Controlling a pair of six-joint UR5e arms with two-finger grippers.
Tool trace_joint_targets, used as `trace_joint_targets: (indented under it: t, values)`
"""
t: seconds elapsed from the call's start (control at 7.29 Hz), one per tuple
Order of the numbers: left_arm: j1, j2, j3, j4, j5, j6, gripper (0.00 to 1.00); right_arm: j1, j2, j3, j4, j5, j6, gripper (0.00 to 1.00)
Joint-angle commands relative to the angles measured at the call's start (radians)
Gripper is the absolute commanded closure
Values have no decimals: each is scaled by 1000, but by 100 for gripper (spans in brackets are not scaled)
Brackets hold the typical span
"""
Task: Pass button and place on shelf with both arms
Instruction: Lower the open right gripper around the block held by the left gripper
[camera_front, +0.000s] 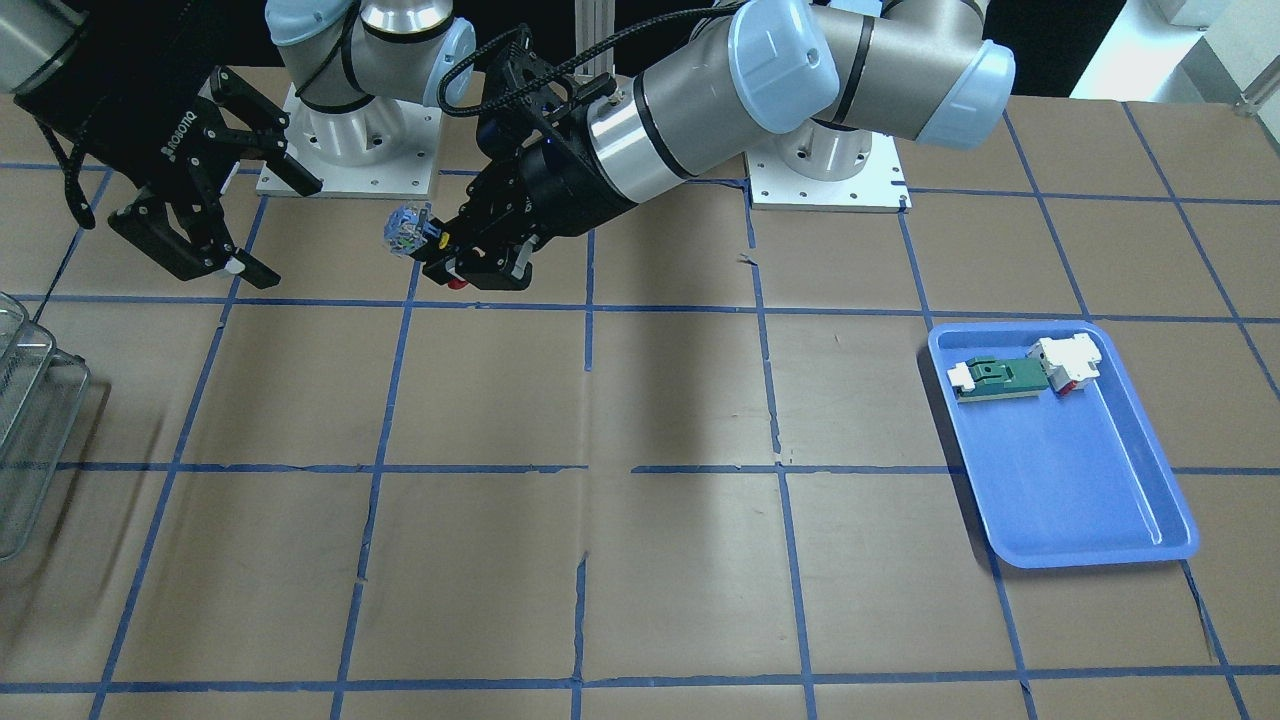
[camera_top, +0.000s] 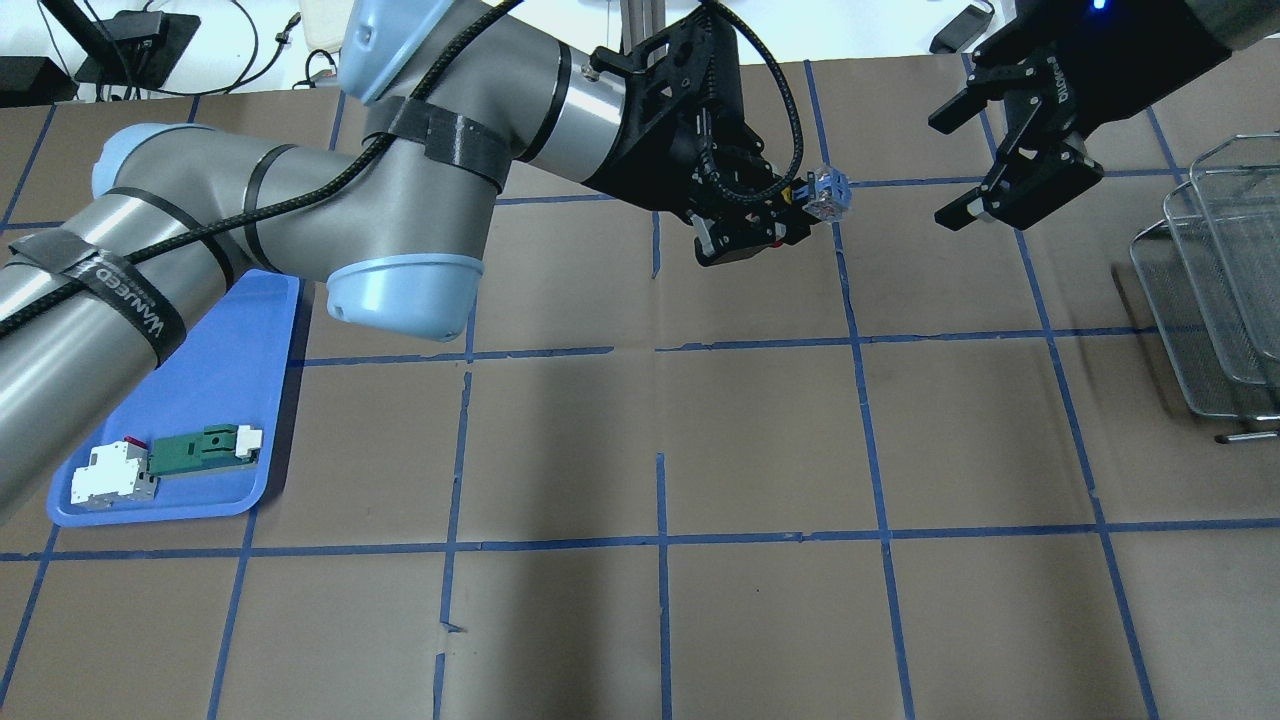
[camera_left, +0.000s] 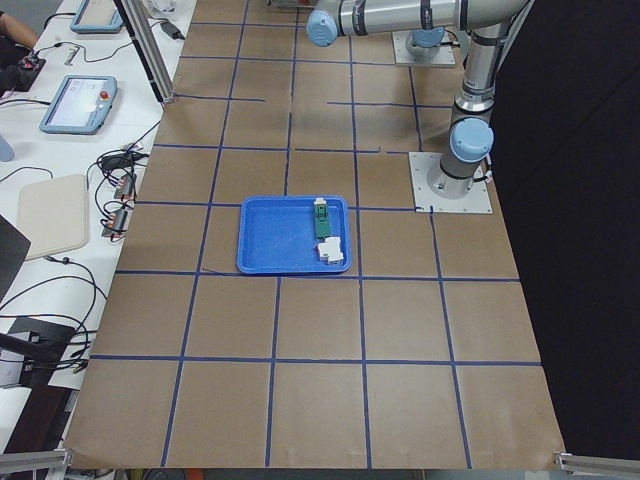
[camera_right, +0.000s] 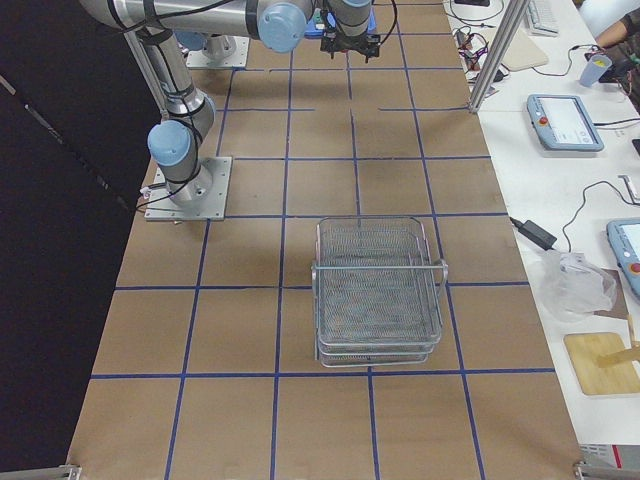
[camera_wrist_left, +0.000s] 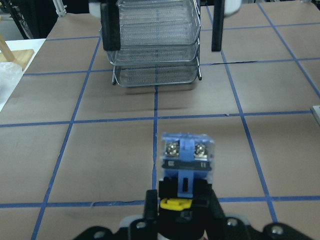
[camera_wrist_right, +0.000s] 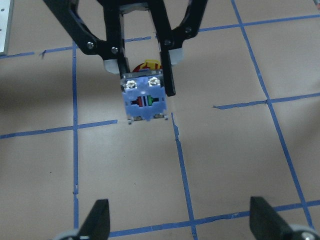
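The left gripper (camera_top: 778, 222) holds the button (camera_top: 828, 193) aloft, midway between the desk's (camera_top: 760, 440) end edges, the right gripper (camera_top: 942, 170) near it with jaws wide; a misaligned grab or early release could drop it.

Button (camera_wrist_left: 186, 155): clear blue body, yellow spot, red cap. Shelf (camera_right: 378, 290): silver mesh. Tray (camera_front: 1080, 480): blue. Table (camera_front: 680, 400): brown, blue grid.

Bright even light, soft shadows
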Motion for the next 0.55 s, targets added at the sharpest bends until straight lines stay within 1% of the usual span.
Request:
trace_joint_targets:
  t: [0.0, 0.27, 0.41]
  values:
    - [-5, -6, -13, 62, -45, -75, 100, -1, -40, 1, 64, 0, -172, 3]
    - [-6, -6, -13, 79, -58, -84, 100, 5, -83, 18, 73, 8, -183, 2]
    - [-6, -11, -1, 84, -59, -122, 100, 7, -84, 35, 72, 67, -182, 1]
